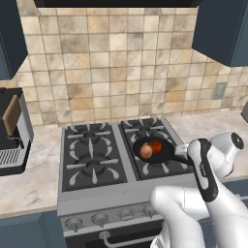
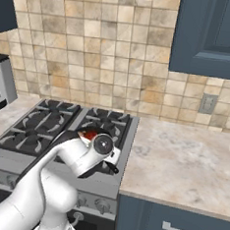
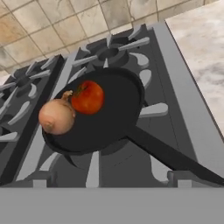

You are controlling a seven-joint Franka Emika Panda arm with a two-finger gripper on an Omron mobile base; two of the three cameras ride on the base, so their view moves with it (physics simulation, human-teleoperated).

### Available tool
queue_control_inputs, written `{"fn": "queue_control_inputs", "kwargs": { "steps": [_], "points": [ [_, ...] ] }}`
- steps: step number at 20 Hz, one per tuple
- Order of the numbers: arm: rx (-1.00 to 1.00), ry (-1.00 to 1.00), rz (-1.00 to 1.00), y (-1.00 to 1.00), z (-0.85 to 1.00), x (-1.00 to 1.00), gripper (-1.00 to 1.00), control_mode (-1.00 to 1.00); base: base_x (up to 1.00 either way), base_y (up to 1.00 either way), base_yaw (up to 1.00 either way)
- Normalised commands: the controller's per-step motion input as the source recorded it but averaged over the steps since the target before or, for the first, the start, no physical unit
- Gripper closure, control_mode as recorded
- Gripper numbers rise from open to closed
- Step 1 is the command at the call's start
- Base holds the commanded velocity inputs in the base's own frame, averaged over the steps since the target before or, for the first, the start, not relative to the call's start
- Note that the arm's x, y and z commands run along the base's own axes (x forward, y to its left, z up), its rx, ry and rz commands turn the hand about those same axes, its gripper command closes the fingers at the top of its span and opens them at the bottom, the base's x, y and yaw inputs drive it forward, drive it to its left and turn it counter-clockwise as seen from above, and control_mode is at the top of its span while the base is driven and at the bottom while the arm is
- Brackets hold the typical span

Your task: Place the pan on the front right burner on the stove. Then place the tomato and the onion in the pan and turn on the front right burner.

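The pan [image 3: 103, 111] sat on the front right burner [image 3: 98, 168] of the stove [image 1: 104, 193], its long handle running out toward four o'clock in the hand view. Inside it lay the tomato [image 3: 88, 97] and, touching it at about eight o'clock, the onion [image 3: 57, 116], the onion close to the pan's rim. Both placing steps therefore looked finished, and the remaining step was judged to be turning on the burner.

The gripper itself could be made out in the pictures; its jaws were taken to stand spread wide and released, with nothing held. The arm [image 1: 208, 169] hung over the stove's front right corner, at roughly four o'clock from the pan in the left base view.

To do the step well, the hand would have to drop to the row of knobs [image 1: 111, 215] along the stove's front edge, at six o'clock below the burners, and pick the one that governs the front right burner; which knob that was could not be told for certain. A square, centred pinch and a clean twist seemed wise.

The pan handle stuck out near the arm's path and could be knocked. A coffee machine [image 1: 12, 131] stood on the counter [image 2: 182, 157] at nine o'clock, well apart.
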Motion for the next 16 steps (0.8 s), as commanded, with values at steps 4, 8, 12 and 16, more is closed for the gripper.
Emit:
{"fn": "queue_control_inputs", "kwargs": {
  "steps": [4,8,12,16],
  "points": [
    [0.0,-0.03,0.01,-0.19,-0.07,-0.14,-1.0,-1.0,0.0,0.0,0.0],
    [0.0,-0.06,0.05,-0.33,-0.08,-0.01,-1.0,-1.0,0.0,0.0,0.0],
    [0.02,-0.19,0.06,-0.38,-0.07,-0.04,-1.0,-1.0,0.0,0.0,0.0],
    [0.02,-0.21,0.06,-0.36,0.0,-0.08,-1.0,-1.0,0.0,0.0,0.0]
  ]
}}
